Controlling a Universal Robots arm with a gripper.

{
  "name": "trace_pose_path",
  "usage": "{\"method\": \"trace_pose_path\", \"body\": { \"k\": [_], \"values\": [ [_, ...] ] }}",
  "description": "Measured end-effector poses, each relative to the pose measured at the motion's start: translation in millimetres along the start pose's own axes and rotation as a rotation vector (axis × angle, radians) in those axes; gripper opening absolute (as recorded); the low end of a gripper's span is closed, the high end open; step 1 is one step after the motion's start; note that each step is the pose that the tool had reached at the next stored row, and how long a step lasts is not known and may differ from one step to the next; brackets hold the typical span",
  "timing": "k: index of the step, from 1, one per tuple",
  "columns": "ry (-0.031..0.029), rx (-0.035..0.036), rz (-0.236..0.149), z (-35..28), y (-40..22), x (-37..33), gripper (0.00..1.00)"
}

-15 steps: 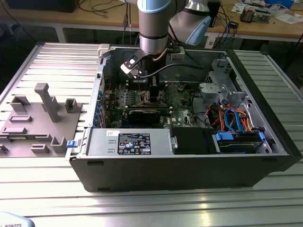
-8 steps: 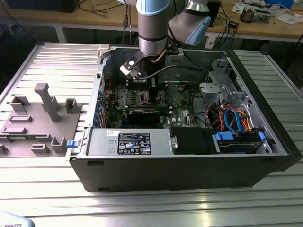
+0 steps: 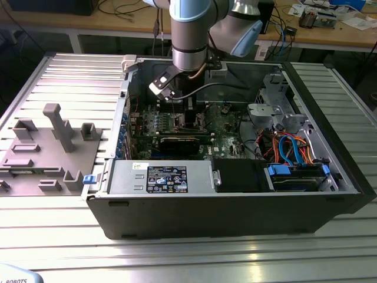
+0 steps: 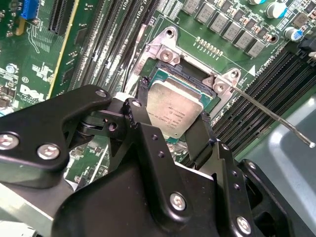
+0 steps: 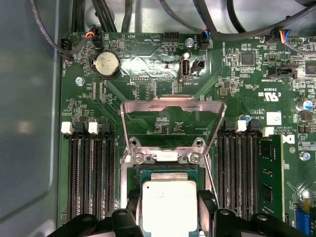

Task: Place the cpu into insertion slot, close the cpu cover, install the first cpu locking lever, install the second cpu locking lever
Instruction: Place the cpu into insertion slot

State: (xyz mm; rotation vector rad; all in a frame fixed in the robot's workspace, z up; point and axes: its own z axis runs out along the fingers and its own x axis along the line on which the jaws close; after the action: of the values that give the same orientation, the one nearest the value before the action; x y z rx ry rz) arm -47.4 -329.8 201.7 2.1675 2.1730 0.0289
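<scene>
- Second wrist view: hand (image 4: 173, 109) looks clamped on the cpu (image 4: 174, 106) edges, so it's level over the socket (image 4: 192, 78).
- cpu cover (image 5: 173, 102) stands flipped up, leaving the socket reachable.

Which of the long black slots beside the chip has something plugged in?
The outermost slot of one bank, farthest from the cpu: a green card stands in it; the other slots are bare.

Pale silvery-grey cpu (image 5: 169, 207); silvery cpu cover (image 5: 173, 102); green motherboard (image 5: 148, 81) with black memory slots (image 5: 91, 173); black claw (image 4: 173, 106); blue and orange cables (image 3: 287, 147).
</scene>
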Motion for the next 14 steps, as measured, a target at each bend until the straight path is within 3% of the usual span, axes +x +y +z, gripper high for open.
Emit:
{"method": "trace_pose_path", "body": {
  "k": [14],
  "values": [
    [-0.0004,0.0002,0.0,5.9,-0.5,0.9,0.54]
  ]
}}
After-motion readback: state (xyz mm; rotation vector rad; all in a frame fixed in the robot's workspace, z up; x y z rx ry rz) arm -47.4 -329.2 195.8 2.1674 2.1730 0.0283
